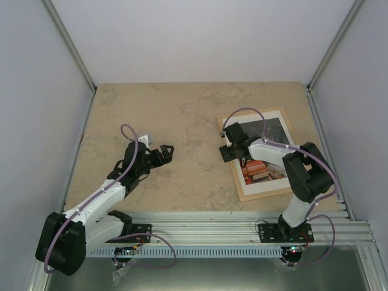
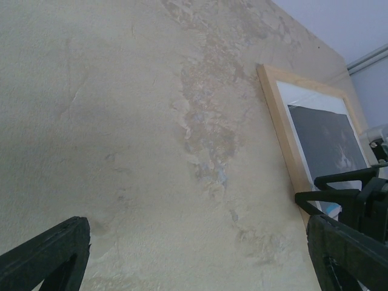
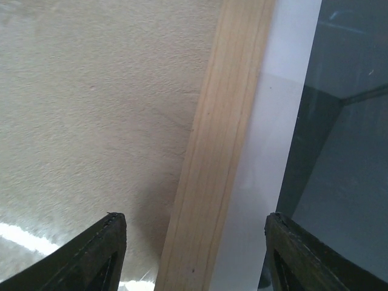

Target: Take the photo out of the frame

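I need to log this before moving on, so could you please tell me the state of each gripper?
Left gripper: open, holding nothing, above the table.
Right gripper: open, straddling the frame's edge, not gripping.

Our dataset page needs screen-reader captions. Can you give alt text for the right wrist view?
The right tool, open, straddles one pale wood rail of the frame: one black finger over the beige table, the other over the dark photo. A white border runs between rail and photo.
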Robot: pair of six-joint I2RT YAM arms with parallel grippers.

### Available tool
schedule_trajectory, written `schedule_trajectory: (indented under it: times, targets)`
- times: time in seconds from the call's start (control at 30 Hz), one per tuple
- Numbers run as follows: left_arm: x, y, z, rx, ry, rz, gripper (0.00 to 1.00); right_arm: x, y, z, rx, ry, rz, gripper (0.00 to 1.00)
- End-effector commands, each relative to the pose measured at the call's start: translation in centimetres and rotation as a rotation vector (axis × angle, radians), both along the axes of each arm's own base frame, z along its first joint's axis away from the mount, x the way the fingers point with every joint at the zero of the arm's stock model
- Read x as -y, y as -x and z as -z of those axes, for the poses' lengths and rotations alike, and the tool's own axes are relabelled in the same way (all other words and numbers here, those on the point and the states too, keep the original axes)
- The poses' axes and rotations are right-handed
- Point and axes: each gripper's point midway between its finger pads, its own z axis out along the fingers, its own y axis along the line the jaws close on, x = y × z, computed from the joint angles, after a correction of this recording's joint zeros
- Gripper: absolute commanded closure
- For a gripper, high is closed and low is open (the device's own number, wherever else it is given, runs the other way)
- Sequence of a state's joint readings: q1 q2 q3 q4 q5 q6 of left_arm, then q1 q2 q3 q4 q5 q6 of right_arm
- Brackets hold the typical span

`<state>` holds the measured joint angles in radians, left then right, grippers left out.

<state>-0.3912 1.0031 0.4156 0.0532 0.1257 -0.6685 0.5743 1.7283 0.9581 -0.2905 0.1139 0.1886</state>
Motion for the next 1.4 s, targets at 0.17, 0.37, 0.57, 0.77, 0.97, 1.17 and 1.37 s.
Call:
schedule_trajectory:
  times: [0.17,0.37,0.57,0.77,0.97,1.17,1.37]
  targets:
    - [0.4,-0.4,-0.1,0.026,0.003,0.017,0.01,0.2,-0.9,1.1,-0.005,0.059,0.054,0.54]
    - [0.5,-0.3,-0.1,0.027,0.015,0.017,0.01,-1.1,-1.0,1.2,-0.004,0.041,0.063,0.72]
    - [0.6,-0.1,-0.3,0.030,0.034,0.022,0.01,-3.8,-1.5,0.9,0.009,0.004,0.060,0.82]
    - [0.8,0.1,-0.1,0.024,0.049,0.024,0.01,-8.2,-2.5,-0.4,0.036,-0.095,0.069,0.85]
    - [0.8,0.3,-0.2,0.026,0.058,0.028,0.01,-14.0,-3.3,-1.6,0.063,-0.190,0.039,0.85]
    - [0.4,0.6,-0.2,0.020,0.050,0.010,0.01,-18.1,-3.7,-2.4,0.051,-0.285,-0.031,0.78]
    - [-0.3,0.5,-0.2,0.020,0.037,-0.023,0.01,-15.5,-3.7,-4.2,0.084,-0.280,-0.047,0.55]
